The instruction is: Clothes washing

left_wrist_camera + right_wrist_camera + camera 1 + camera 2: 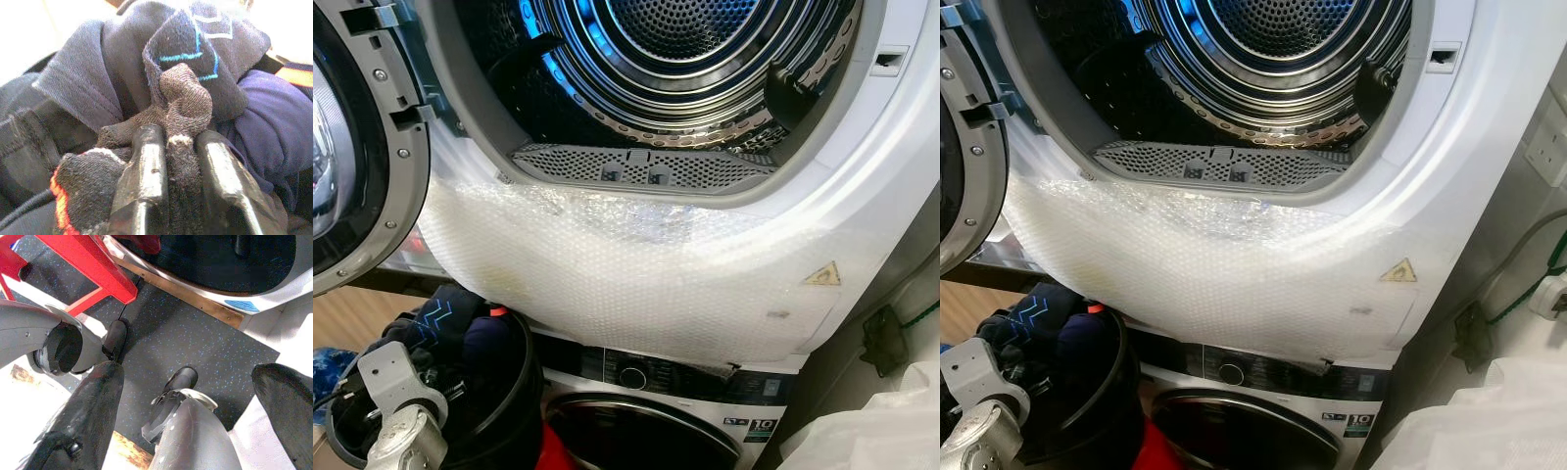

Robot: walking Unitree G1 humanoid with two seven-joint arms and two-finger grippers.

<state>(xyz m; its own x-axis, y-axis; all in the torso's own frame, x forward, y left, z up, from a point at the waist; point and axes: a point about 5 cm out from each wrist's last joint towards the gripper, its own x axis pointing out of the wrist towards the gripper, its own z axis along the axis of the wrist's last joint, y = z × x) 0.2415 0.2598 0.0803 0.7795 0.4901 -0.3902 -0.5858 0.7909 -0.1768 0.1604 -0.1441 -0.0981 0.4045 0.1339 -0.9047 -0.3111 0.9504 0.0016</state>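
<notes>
Dark clothes sit piled in a black bucket (514,411) at about 7 o'clock in the head views, close to the robot. The left gripper (175,186) is down in that pile. Its two black fingers (142,181) are pressed together on a brown sock (186,105), which bunches up just past the tips. I think it pinches the sock so it can lift it out of the bucket.

Around the sock lie a dark sock with blue lines (205,44), a black sock with a red edge (78,181) and some navy cloth (271,122). They are all touching, so one may come up with the brown sock.

The right gripper (195,396) hangs low and points at the speckled floor (195,338). Its fingers are spread wide apart with nothing between them. It looks like it is waiting. A red stool (93,264) stands near it.

Higher up, at 12 o'clock, is the top machine with its shiny drum (695,59) open and empty as far as I can see. Its door (357,157) is swung open at 9 o'clock, so clothes can go straight in. Bubble wrap (646,264) hangs over the front below the opening, maybe to keep the white front from scratches. A grey filter (636,168) sits at the bottom lip of the opening.

Below the wrap, at 6 o'clock, is a second machine (646,431) with a knob (632,376). A white bag (881,431) is at 4 o'clock.
</notes>
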